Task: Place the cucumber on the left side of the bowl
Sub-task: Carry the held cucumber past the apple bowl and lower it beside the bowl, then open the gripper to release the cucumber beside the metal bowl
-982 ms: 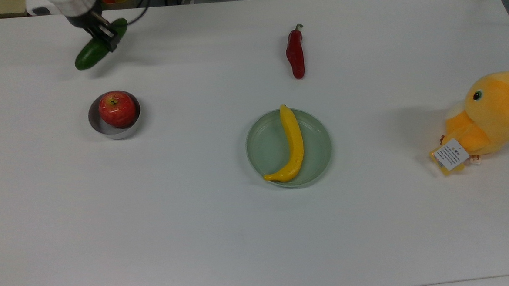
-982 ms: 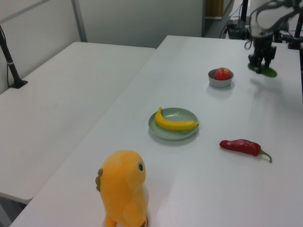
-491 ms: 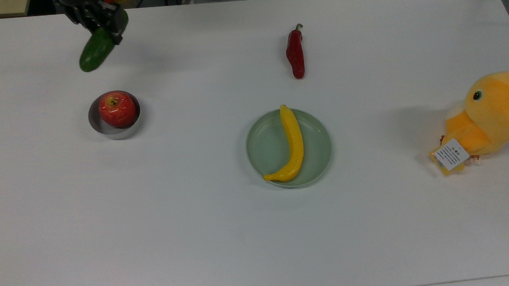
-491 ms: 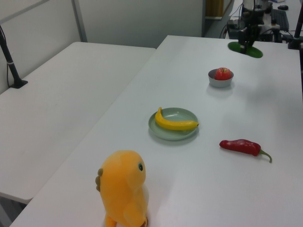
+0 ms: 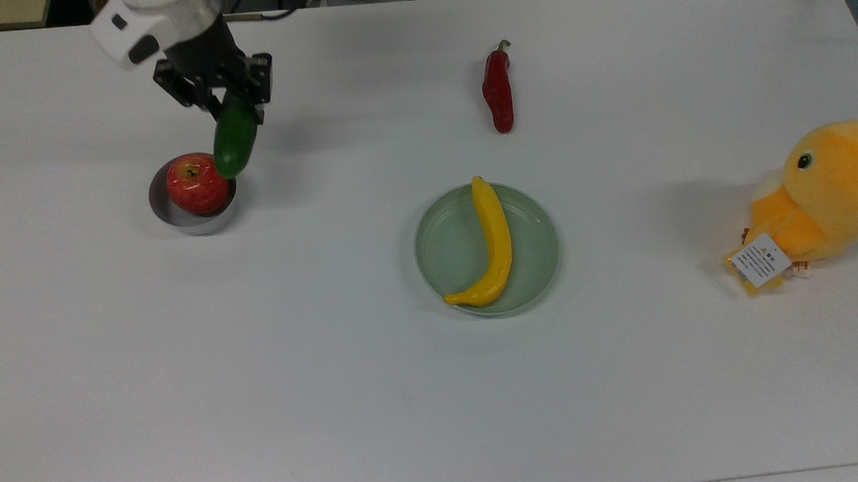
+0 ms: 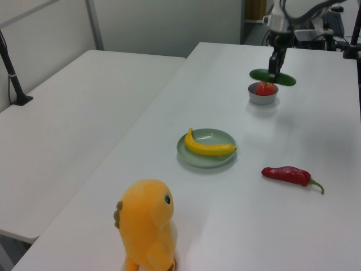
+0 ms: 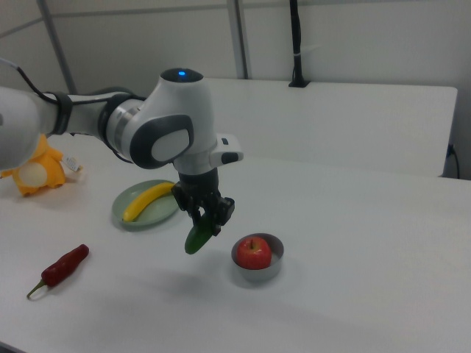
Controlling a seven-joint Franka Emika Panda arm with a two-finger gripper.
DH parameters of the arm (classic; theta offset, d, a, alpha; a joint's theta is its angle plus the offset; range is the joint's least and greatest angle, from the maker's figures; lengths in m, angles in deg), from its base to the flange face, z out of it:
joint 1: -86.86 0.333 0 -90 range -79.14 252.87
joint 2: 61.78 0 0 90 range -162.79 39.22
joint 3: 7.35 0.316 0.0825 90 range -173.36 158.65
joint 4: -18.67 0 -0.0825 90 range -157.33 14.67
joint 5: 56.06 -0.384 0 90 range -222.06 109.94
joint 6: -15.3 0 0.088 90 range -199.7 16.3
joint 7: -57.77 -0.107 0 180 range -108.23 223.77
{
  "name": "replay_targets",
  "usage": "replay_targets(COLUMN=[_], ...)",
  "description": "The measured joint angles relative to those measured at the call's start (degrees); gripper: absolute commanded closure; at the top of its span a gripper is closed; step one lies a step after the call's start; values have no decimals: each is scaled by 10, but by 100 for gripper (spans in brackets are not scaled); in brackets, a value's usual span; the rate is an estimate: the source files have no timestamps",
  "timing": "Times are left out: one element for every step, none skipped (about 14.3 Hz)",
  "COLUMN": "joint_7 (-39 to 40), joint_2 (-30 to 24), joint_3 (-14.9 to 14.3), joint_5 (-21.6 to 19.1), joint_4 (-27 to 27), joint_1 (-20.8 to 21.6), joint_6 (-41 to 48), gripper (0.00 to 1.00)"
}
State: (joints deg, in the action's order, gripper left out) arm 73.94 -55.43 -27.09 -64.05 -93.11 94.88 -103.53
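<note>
In the top view, going left to right: the small silver metal bowl (image 5: 191, 209) sits on the white table (image 5: 378, 390) with a red apple (image 5: 197, 183) inside it; just over its upper right rim hangs the cucumber (image 5: 234, 142), clamped near its middle by the claw (image 5: 233, 97), whose fingers are closed tight on it, the free end drooping toward the apple; further right lie the red chili pepper (image 5: 498, 90), the pale green plate (image 5: 534, 224) carrying a banana (image 5: 494, 245), and, at the far edge, an orange plush chick (image 5: 827, 194).

The right view shows the cucumber (image 7: 199, 237) lifted clear of the table, tilted, beside the bowl (image 7: 257, 271) and apart from it.

Handling, as a judgement: the cucumber looks stiff and smooth-skinned, probably light, so it should not bend; the glossy skin could slip, but the near-central hold leaves similar lengths sticking out on both sides; a grip near the middle like this balances well; once set down it may roll, so laying it flat and low before release seems wise; the bowl itself looks light enough to be nudged if bumped.
</note>
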Motion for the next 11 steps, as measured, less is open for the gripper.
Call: replay_targets(joint_7=[7,7,7,7,8,9,10,11,13,13,13], joint_2=[21,38,54,69,81,90,98,102,104,105,106], joint_3=[8,16,22,27,30,33,35,36,38,41,45], joint_5=[0,0,0,0,0,3,9,18,25,32,39], joint_4=[5,11,17,22,26,29,32,33,33,33,33], joint_1=[0,0,0,0,0,0,0,0,0,0,0], joint_6=[-14,-25,-37,-47,-53,-55,-56,-56,-56,-56,-56], gripper=[98,98,98,98,97,94,90,81,67,58,38])
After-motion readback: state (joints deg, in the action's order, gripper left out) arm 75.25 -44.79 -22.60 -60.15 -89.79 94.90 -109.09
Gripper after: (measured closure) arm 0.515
